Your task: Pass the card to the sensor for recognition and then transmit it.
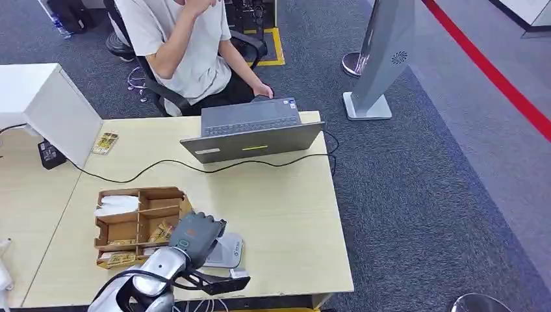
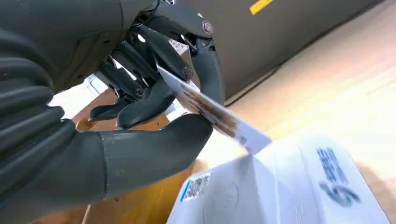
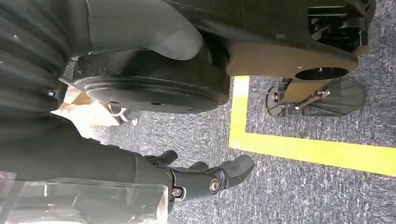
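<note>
The left hand point(image 2: 140, 107) pinches the card point(image 2: 212, 112) between thumb and fingers point(image 2: 205, 70), its free corner just above the white sensor point(image 2: 299, 186) on the tabletop point(image 1: 286, 214). The thin pinch could slip. The wooden organizer point(image 1: 140, 224) holds tissues and cards. The right hand point(image 3: 205, 179) hangs empty, fingers open and extended.

**An office room with a desk**

This looks like an office. A person point(image 1: 188, 45) sits in a black chair point(image 1: 162, 91) at a light wood table point(image 1: 286, 214), using a grey laptop point(image 1: 253, 133). The floor is grey carpet point(image 1: 422, 195) with yellow tape lines point(image 1: 281, 49).
</note>
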Motion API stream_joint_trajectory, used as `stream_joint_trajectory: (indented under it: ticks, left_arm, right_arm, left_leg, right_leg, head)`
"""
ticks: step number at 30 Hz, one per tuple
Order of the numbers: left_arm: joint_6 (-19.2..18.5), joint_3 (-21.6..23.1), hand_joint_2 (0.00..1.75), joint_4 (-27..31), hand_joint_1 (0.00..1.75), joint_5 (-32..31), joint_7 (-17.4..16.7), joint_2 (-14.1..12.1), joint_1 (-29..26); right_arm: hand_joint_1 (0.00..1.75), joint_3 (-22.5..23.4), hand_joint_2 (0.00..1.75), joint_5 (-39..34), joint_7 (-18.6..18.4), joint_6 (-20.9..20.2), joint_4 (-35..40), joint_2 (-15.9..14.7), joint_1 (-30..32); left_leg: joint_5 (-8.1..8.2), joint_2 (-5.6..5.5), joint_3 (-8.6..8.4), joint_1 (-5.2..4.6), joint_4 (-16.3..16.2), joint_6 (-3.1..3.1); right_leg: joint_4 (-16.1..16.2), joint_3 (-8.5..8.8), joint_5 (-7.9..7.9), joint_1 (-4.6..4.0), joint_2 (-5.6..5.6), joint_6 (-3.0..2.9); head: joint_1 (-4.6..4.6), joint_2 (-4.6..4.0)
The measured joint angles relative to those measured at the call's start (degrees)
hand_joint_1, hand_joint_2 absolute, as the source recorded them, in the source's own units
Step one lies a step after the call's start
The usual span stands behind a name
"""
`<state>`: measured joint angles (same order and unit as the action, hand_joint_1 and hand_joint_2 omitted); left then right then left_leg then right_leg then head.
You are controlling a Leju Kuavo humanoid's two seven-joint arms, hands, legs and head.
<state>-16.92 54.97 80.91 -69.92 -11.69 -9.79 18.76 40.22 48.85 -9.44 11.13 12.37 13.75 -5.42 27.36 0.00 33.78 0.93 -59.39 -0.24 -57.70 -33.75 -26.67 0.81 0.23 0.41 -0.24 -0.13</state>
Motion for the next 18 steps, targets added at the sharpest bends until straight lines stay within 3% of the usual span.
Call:
stream_joint_trajectory:
  ticks: [13,16,18]
  left_arm:
    - [0.7,1.6,1.75,-2.6,1.75,1.07,0.3,0.0,1.39]
    - [5.35,1.57,1.75,-2.53,1.75,-0.79,-1.56,0.74,1.39]
    - [12.88,0.71,1.75,-0.1,1.75,-4.15,-4.0,2.68,1.34]
  right_arm:
    - [0.0,0.83,1.75,0.59,-1.03,-0.39,0.0,0.0,-0.27]
    - [0.0,1.25,1.75,0.57,-0.96,-0.24,0.0,0.04,-0.28]
    - [0.0,1.53,1.75,0.67,-0.59,0.11,0.0,0.09,-0.26]
  left_leg:
    - [0.0,0.0,-0.02,0.0,0.0,0.0]
    - [-0.01,-0.04,-0.01,0.0,-0.01,0.0]
    - [-0.01,-0.08,0.02,-0.02,-0.01,0.01]
  right_leg:
    - [0.0,0.01,0.0,0.0,0.0,0.0]
    - [0.0,0.01,0.0,0.0,-0.04,0.0]
    - [0.0,0.02,0.0,0.02,-0.08,0.0]
  head:
    - [-0.02,0.0]
    - [-0.02,0.0]
    - [0.0,0.02]
